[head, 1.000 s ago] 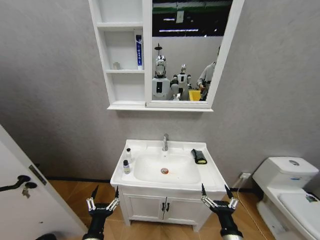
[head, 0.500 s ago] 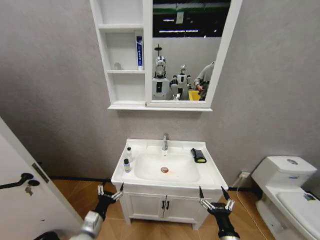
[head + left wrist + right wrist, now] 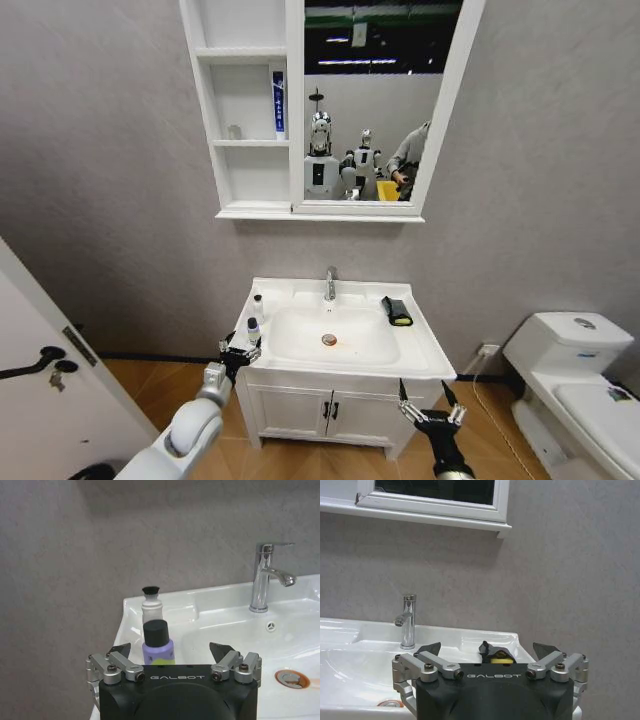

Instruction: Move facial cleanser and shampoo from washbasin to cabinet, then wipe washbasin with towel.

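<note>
The white washbasin (image 3: 420,352) stands below the wall cabinet (image 3: 250,110). Two small black-capped bottles stand on the basin's left rim: a purple one (image 3: 253,329) (image 3: 159,647) in front and a white one (image 3: 258,306) (image 3: 151,609) behind it. I cannot tell which is the cleanser and which the shampoo. My left gripper (image 3: 240,350) (image 3: 171,648) is open at the basin's front left corner, with the purple bottle just ahead, in line with the gap between its fingers. The black towel (image 3: 397,312) (image 3: 496,654) lies on the right rim. My right gripper (image 3: 430,398) (image 3: 489,649) is held open in front of the basin's front right corner.
A chrome tap (image 3: 330,284) (image 3: 262,577) rises at the back of the bowl. A blue-and-white tube (image 3: 278,100) stands on the cabinet's middle shelf beside the mirror (image 3: 375,100). A toilet (image 3: 570,370) is at the right, a door (image 3: 40,390) at the left, vanity doors (image 3: 330,412) below.
My left arm has come down and reached forward to the basin's front left corner, close to the purple bottle. The right gripper has barely moved.
</note>
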You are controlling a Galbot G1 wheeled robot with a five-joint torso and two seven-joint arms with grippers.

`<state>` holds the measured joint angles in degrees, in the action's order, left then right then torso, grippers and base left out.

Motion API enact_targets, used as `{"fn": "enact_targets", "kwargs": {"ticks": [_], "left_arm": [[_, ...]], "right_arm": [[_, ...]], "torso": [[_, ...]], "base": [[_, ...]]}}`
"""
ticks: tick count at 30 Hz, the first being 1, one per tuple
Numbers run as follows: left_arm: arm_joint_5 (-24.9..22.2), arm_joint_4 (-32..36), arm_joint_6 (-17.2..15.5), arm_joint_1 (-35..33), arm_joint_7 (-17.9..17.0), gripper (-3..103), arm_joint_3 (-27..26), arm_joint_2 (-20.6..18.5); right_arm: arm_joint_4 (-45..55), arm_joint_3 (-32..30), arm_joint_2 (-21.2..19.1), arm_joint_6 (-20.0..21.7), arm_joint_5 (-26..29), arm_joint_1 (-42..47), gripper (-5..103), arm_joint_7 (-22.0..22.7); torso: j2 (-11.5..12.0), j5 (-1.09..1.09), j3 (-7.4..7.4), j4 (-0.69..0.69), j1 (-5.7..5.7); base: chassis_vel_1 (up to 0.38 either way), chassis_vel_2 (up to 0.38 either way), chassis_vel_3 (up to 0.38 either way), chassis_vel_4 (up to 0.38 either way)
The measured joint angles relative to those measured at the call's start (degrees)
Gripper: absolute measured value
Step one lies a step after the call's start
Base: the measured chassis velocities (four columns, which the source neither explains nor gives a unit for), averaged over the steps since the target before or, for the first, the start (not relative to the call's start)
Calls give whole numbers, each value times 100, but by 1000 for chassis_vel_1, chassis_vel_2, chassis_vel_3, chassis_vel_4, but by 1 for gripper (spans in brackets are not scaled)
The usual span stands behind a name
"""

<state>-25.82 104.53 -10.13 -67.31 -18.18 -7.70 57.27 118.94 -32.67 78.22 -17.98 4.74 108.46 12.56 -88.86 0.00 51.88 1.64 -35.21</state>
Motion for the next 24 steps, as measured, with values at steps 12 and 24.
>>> {"fn": "enact_targets", "kwargs": {"ticks": [12, 24], "left_arm": [[336, -997, 82, 279, -19, 90, 32, 813], [470, -1576, 112, 725, -152, 90, 32, 1083]], "right_arm": [[-40, -86, -21, 53, 96, 19, 100, 65], [-38, -105, -28, 59, 104, -1, 100, 74]], "torso": [[0, 1, -1, -1, 1], [0, 0, 0, -1, 1]], "base": [[0, 0, 0, 0], [0, 0, 0, 0]]}}
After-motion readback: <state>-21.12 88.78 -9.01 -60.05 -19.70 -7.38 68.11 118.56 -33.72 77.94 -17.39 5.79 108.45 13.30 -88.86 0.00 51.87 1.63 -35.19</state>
